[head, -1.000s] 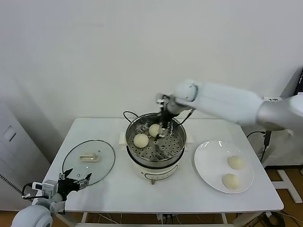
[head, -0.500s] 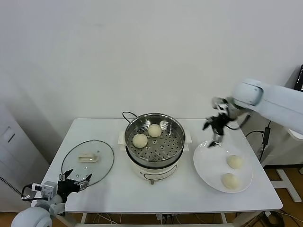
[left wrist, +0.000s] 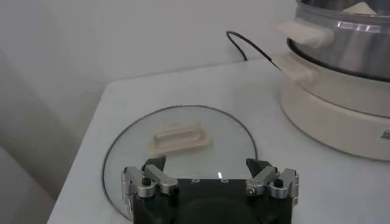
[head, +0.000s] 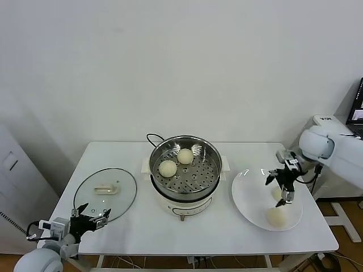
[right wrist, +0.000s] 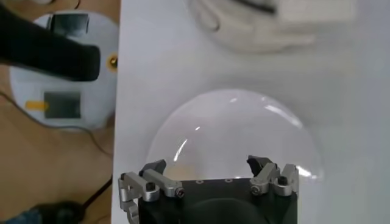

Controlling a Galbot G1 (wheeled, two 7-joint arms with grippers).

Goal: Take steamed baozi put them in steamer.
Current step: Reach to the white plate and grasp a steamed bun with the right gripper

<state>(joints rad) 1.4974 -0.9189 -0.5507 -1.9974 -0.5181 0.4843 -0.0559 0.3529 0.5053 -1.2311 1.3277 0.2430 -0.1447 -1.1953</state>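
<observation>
The steamer, a shiny perforated steel basket on a white pot base, stands mid-table and holds two cream-white baozi. Two more baozi lie on the white plate at the right: one near the front and one behind it, partly hidden by my right gripper. That gripper hangs open just over the rear bun with nothing between its fingers. In the right wrist view the open gripper looks down on the plate. My left gripper rests open at the table's front left.
A round glass lid with a cream handle lies flat left of the steamer, just beyond the left gripper. The steamer's black cord loops behind the pot. A round white stand base is on the floor past the table's front edge.
My right gripper has swung from over the steamer basket rightward and down to the plate, open throughout. The left arm and all the buns have stayed put.
</observation>
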